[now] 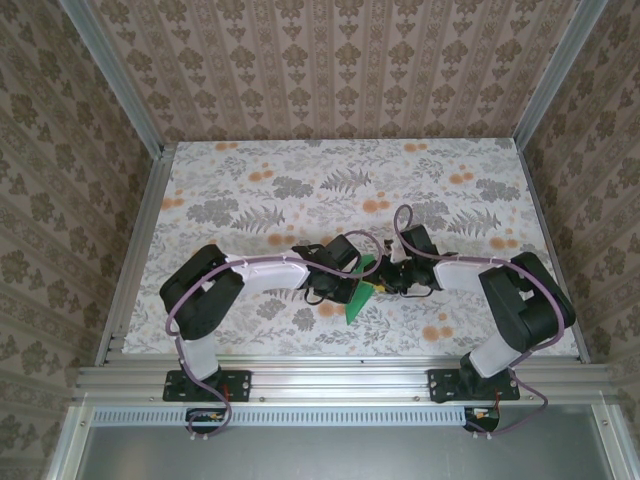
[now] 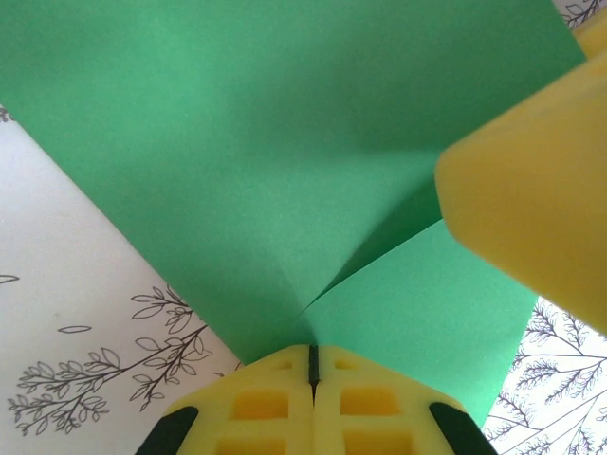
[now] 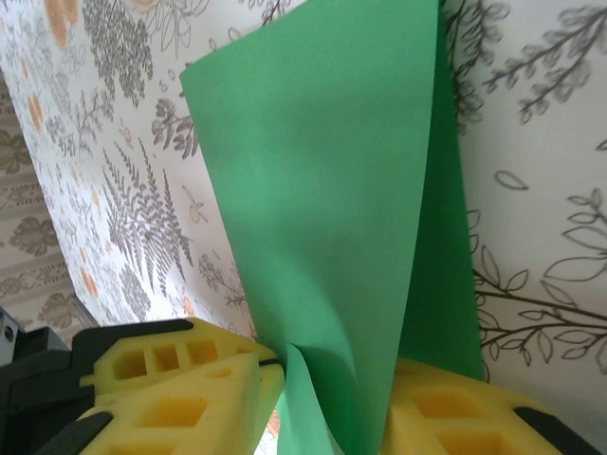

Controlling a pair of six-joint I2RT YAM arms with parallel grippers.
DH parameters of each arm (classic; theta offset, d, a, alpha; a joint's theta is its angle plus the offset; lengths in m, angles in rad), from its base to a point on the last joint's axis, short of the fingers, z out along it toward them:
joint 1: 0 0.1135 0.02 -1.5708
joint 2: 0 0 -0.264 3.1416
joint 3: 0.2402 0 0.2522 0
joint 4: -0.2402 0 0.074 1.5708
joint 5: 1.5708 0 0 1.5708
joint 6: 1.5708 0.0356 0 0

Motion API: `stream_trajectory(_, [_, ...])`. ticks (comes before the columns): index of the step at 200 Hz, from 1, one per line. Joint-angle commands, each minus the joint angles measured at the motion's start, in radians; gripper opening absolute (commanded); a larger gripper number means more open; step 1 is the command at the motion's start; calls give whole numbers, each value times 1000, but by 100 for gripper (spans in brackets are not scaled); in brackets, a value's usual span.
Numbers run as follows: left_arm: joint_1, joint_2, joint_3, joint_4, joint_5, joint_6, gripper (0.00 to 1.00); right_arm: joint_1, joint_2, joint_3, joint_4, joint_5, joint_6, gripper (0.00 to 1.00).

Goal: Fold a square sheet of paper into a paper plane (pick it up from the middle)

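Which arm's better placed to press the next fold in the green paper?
Right. Left fingers are shut on the paper's edge, anchoring it; right fingers straddle the raised fold, apart, probably free to close on it.

The paper (image 2: pixel 285 142) is thin, smooth and matt. The left gripper (image 2: pixel 311 370) has matt moulded plastic fingers (image 2: pixel 213 417). The tabletop (image 1: pixel 250 200) is a smooth printed sheet. The near rails (image 1: pixel 340 376) are brushed metal.
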Motion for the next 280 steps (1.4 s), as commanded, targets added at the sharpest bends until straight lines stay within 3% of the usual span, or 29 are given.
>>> stream_trajectory(1, [4,-27,-25,-41,-7,0,3,3,28,-21,40,-61,-33,28])
stream_trajectory(44, [6,-99,-24,-26,-5,-13,13,2,27,-65,105,-61,10,13])
stream_trajectory(92, [-19,-206,-32,-67,-59,-35,35,2,-21,-116,157,-19,97,8])
stream_trajectory(150, [-165,-245,-20,-150,-232,-90,48,16,-186,-184,125,114,201,6])
stream_trajectory(211, [-305,-109,86,-220,-354,-76,50,60,-254,-206,92,179,289,7])
stream_trajectory(280, [-330,-16,141,-260,-452,-97,49,79,-245,-194,89,202,331,8])
